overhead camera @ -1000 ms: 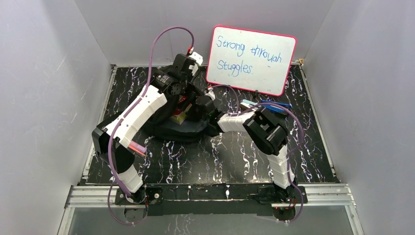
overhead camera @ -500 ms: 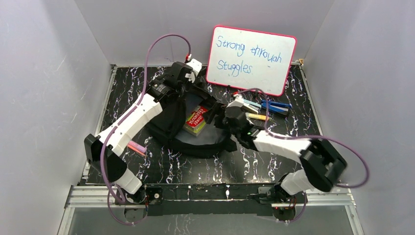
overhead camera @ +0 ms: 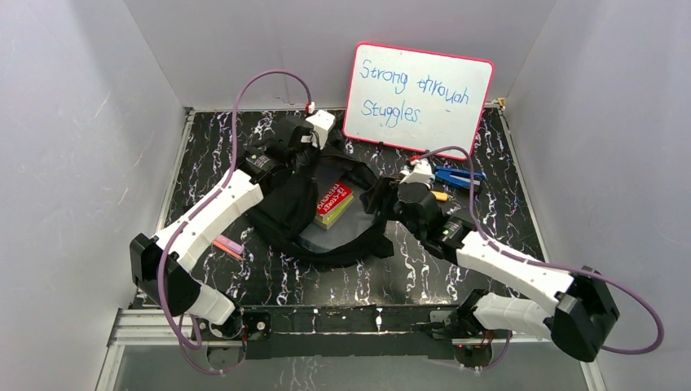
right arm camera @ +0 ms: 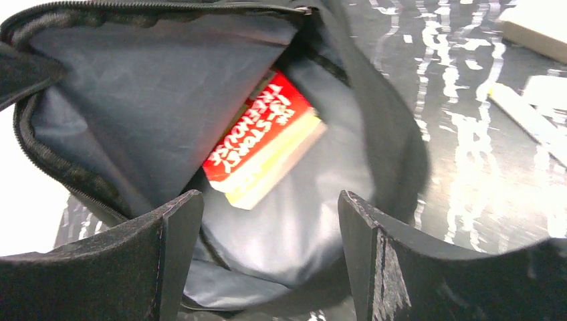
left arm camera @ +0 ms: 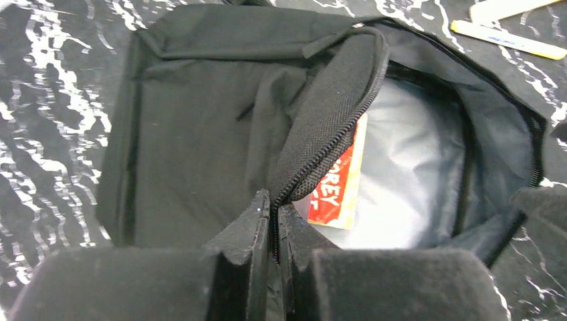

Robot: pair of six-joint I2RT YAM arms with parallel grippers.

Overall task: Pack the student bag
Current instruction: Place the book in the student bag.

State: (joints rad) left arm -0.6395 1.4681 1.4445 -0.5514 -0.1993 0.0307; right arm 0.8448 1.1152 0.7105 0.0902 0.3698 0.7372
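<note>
The student bag (overhead camera: pixel 281 210) is a black fabric backpack lying open in the middle of the table, its grey lining (right arm camera: pixel 147 87) showing. A red and yellow book (overhead camera: pixel 333 204) lies inside it, also in the right wrist view (right arm camera: pixel 264 154). My left gripper (left arm camera: pixel 275 224) is shut on the zipped edge of the bag's flap (left arm camera: pixel 327 127) and holds it up at the bag's far left side (overhead camera: pixel 303 156). My right gripper (right arm camera: pixel 271 227) stands open with nothing between its fingers, just over the bag's right rim (overhead camera: pixel 376 199).
A pink-framed whiteboard (overhead camera: pixel 418 99) leans at the back. A blue stapler-like tool (overhead camera: pixel 458 174) and a yellow marker (overhead camera: pixel 438 195) lie right of the bag. White markers (left arm camera: pixel 508 41) lie beyond it. A pink pen (overhead camera: pixel 228 245) lies by the left arm.
My right arm has swung up and out to the right, its gripper now at the bag's right rim. My left gripper has drawn the flap back, baring more of the lining and book.
</note>
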